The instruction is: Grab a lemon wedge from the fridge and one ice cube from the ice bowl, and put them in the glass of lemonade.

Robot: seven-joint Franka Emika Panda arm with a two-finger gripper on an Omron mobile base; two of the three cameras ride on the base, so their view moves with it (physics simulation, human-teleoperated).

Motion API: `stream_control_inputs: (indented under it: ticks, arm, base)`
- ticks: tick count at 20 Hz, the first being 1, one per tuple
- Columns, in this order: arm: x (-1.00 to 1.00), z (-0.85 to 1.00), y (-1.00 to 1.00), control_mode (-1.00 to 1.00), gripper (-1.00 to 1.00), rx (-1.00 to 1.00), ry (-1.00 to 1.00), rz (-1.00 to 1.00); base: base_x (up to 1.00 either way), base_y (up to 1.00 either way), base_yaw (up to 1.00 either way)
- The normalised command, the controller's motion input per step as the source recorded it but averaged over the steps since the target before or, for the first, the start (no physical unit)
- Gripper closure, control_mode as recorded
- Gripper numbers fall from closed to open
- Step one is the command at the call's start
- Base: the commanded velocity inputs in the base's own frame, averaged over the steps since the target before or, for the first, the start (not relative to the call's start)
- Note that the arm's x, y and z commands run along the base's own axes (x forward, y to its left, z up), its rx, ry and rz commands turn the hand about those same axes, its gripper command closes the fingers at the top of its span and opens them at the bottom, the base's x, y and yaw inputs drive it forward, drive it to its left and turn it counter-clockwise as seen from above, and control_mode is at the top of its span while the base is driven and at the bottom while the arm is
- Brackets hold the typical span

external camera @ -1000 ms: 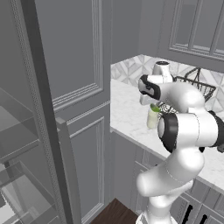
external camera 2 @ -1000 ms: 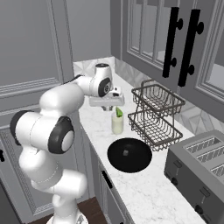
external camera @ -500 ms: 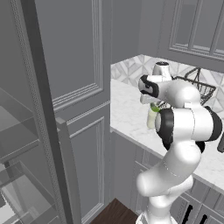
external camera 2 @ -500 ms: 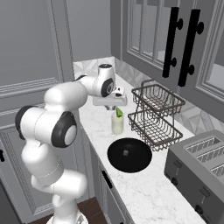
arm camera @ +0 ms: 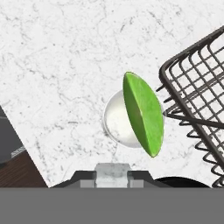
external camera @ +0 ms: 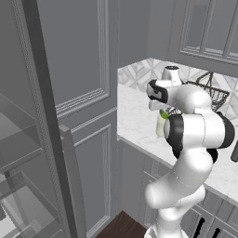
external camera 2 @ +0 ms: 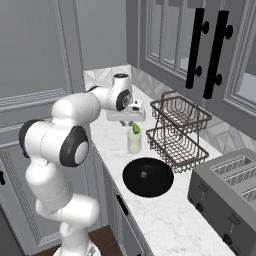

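White marble counter (external camera 2: 165, 215) runs along the wall under grey panelled cabinets, and on it stands the glass of lemonade (external camera 2: 134, 141), a small clear tumbler with a green lemon wedge (arm camera: 143, 113) at its rim. It sits just beside the two-tier wire basket (external camera 2: 179, 131), on the side nearer the fridge, with a round black ice bowl close in front of it and a toaster (external camera 2: 231, 191) well apart at the far end of the counter.

Directly above the glass hangs the gripper (external camera 2: 127, 121), its hand pointing straight down; from the hand view the glass mouth lies right below, the wedge across its right half. The fingers are apart, and I can make out a clear ice cube pinched between them. They touch neither the glass nor the basket.

Compared with a second ago, the elbow has swung round and the forearm has rolled, while the hand has kept its place over the glass; glass, basket and bowl lie where they were.

From its base on the floor, the white arm rises, folds at a big dark-jointed elbow in front of the counter edge, and reaches forward over the marble. At the left of the left base view the open fridge (external camera: 28, 153) shows its door edge and clear shelves.
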Motion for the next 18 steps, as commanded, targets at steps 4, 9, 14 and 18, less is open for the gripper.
stream_control_inputs:
  ticks: [4,9,14,18]
  arm:
    - [0.0,-0.12,0.0,-1.0,1.0,0.0,0.0,0.0]
    - [0.0,-0.02,0.0,-1.0,1.0,0.0,0.0,0.0]
    - [0.03,0.0,0.0,-1.0,1.0,0.0,0.0,0.0]
    - [0.32,0.0,-0.06,-1.0,1.0,0.0,0.0,0.0]
  base:
    - [0.0,0.0,0.0]
    - [0.0,0.0,0.0]
    - [0.0,0.0,0.0]
    - [0.0,0.0,0.0]
